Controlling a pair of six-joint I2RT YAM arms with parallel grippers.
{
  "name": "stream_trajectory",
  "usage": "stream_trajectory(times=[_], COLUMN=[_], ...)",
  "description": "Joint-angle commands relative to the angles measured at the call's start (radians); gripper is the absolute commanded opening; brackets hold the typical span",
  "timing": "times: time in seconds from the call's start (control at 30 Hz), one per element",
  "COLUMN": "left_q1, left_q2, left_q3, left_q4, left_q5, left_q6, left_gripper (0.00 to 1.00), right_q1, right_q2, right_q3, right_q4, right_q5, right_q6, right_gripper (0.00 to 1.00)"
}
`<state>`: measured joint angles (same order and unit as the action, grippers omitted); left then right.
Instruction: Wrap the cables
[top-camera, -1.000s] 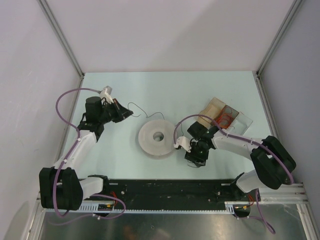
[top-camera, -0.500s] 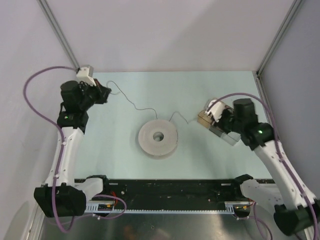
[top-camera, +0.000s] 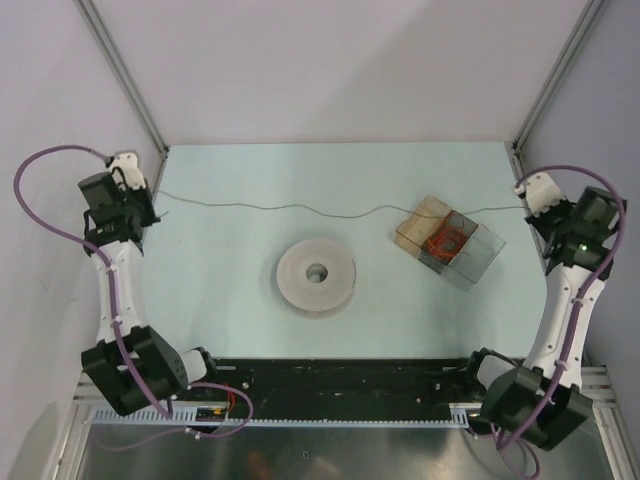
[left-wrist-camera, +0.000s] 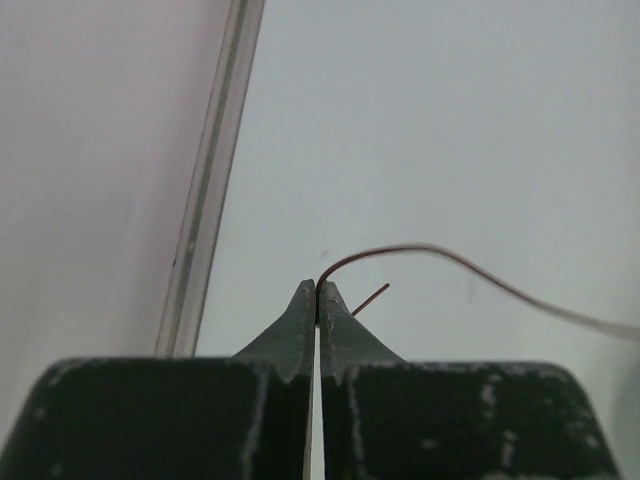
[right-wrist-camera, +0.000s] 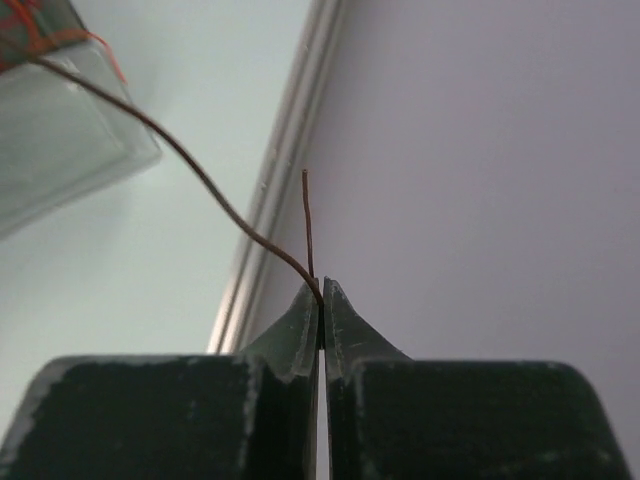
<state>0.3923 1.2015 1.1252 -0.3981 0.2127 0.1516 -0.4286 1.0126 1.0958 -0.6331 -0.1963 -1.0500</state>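
Note:
The thin dark wire (top-camera: 300, 207) stretches across the table from far left to far right, above the white spool (top-camera: 316, 274). My left gripper (top-camera: 150, 196) at the far left wall is shut on one end of the wire (left-wrist-camera: 400, 250), its short tip sticking out past the pinched fingertips (left-wrist-camera: 318, 290). My right gripper (top-camera: 524, 207) at the far right wall is shut on the other end of the wire (right-wrist-camera: 190, 160), a short tip standing up above the pinched fingertips (right-wrist-camera: 321, 288). The spool lies flat at the table's middle with no wire on it.
A clear plastic box (top-camera: 450, 241) holding a small orange-red wire coil (top-camera: 443, 240) sits right of the spool, under the stretched wire; it shows at the upper left of the right wrist view (right-wrist-camera: 60, 120). Metal wall posts (left-wrist-camera: 210, 180) stand close beside both grippers.
Both arms have swung outward to the side walls, pulling the wire from a slack curl into a long, nearly straight line across the table. The right gripper left the box area.

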Motion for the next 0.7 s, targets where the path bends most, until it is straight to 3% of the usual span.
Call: stream_trajectory(times=[0.0, 0.37, 0.67], left_q1=[0.088, 0.293, 0.326], left_q2=[0.046, 0.213, 0.231], left_q3=[-0.054, -0.112, -0.157], left_q4=[-0.029, -0.017, 0.010], left_q5=[-0.025, -0.039, -0.031], left_q6=[0.184, 0.412, 0.471], left_gripper=[0.00, 0.00, 0.00], right_q1=[-0.134, -0.217, -0.227], right_q2=[0.037, 0.101, 0.112], right_q3=[0.030, 0.030, 0.030], right_q4=[0.062, 0.091, 0.076], right_q5=[-0.105, -0.130, -0.138], right_q6=[-0.111, -0.165, -0.188], right_gripper=[0.00, 0.00, 0.00])
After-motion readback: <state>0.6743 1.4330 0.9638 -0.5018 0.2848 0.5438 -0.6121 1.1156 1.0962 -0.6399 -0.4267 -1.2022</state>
